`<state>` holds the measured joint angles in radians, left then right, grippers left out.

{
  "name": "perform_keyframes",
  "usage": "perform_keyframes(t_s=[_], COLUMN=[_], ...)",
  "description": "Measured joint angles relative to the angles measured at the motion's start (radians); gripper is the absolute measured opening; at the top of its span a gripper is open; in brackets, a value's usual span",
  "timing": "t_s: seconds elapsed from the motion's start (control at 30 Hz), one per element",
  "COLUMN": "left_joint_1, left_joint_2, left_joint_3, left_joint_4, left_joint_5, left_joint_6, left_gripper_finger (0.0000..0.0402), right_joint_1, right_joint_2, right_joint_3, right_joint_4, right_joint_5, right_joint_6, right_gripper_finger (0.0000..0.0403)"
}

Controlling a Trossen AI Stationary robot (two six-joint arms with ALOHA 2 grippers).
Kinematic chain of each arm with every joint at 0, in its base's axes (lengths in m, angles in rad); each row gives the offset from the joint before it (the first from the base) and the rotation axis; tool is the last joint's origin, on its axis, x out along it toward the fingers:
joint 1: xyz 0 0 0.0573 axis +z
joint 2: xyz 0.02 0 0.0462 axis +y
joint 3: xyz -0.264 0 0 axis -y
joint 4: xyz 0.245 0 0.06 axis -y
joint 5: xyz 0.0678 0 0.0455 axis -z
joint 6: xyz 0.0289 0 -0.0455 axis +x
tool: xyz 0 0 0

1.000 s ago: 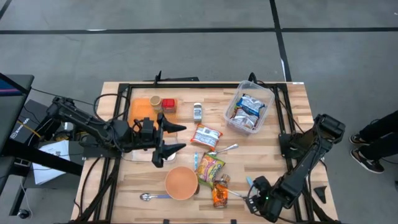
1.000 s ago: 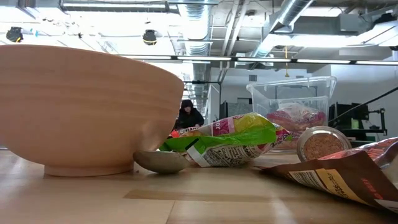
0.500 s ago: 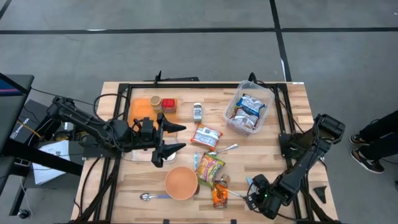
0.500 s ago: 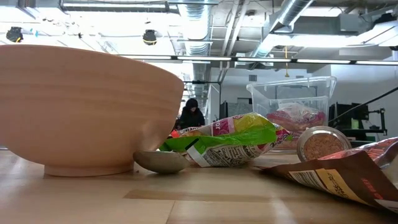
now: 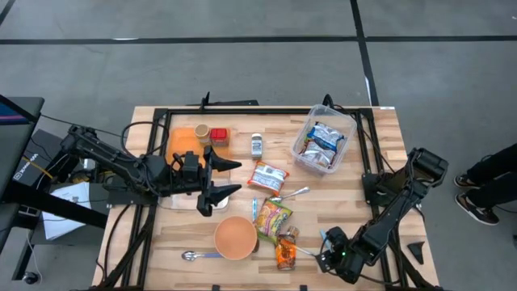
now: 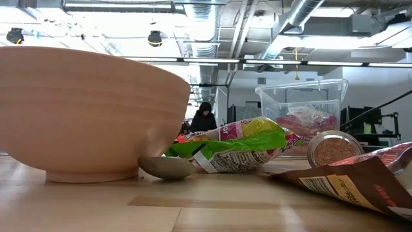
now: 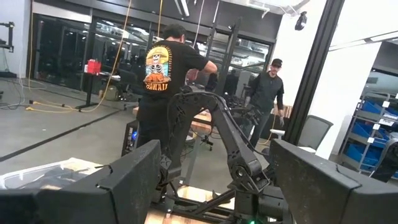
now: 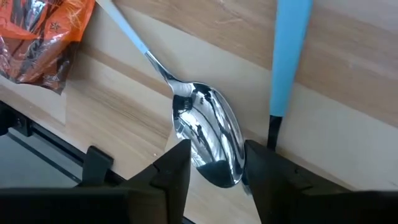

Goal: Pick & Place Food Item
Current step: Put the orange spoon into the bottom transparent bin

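Note:
Food packets lie mid-table: an orange snack bag (image 5: 284,252), a green bag (image 5: 273,217) and a red-and-white packet (image 5: 267,175). My right gripper (image 5: 329,258) hangs low over the near right of the table, pointing steeply down. Its fingers stand open on either side of the bowl (image 8: 208,134) of a metal spoon (image 5: 307,250) that lies flat on the wood beside the orange bag (image 8: 37,37). My left gripper (image 5: 218,179) waits open, raised above the table's left half, holding nothing. My right gripper comes from above at the tip end of the spoon's bowl (image 8: 214,168). One finger (image 8: 171,171) stands at each side of it. Whether either finger touches the spoon, I cannot tell. The spoon lies flat on the table.
A wooden bowl (image 5: 236,237) and a second spoon (image 5: 194,255) sit near the front edge. A clear bin (image 5: 325,139) of packets stands far right. A spice jar (image 5: 257,145) and an orange board (image 5: 186,141) lie farther back. A blue handle (image 8: 291,56) lies beside the spoon.
My right gripper has sunk a little toward the spoon and drifted slightly toward the table's left. In the room behind, a person has walked to the right.

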<state>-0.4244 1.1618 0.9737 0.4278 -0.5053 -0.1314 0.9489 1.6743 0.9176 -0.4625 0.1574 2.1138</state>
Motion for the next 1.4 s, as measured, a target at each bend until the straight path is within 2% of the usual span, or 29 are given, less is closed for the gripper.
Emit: perform_keyframes(t_s=[0.33,0.43,0.57,0.73,0.83,1.13,1.4], left_joint_1=[0.000,0.000,0.000,0.000,-0.002,-0.002,-0.002], left_joint_2=[0.000,0.000,0.000,0.000,0.000,0.000,0.000], left_joint_3=[0.000,0.000,0.000,0.000,0.000,0.000,0.000], left_joint_4=[0.000,0.000,0.000,0.000,0.000,-0.001,-0.001], left_joint_5=[0.000,0.001,0.001,0.001,0.001,0.002,0.002], left_joint_6=[0.000,0.000,0.000,0.000,0.000,0.000,0.000], left_gripper_finger=[0.0296,0.0296,0.0296,0.0296,0.0296,0.0296,0.0296], right_joint_1=[0.006,0.007,0.007,0.017,0.021,0.044,0.064], right_joint_2=[0.108,0.122,0.122,0.118,0.118,0.119,0.119], right_joint_3=[0.005,0.019,0.040,0.044,0.052,0.191,0.458], right_joint_4=[0.167,0.160,0.111,0.116,0.100,-0.152,-0.506], right_joint_5=[0.005,0.006,0.002,0.009,0.043,0.074,0.336], right_joint_6=[0.000,-0.001,0.000,-0.001,0.000,-0.001,-0.017], right_gripper_finger=[0.0127,0.0116,0.0084,0.0017,0.0012,0.0005,0.0003])
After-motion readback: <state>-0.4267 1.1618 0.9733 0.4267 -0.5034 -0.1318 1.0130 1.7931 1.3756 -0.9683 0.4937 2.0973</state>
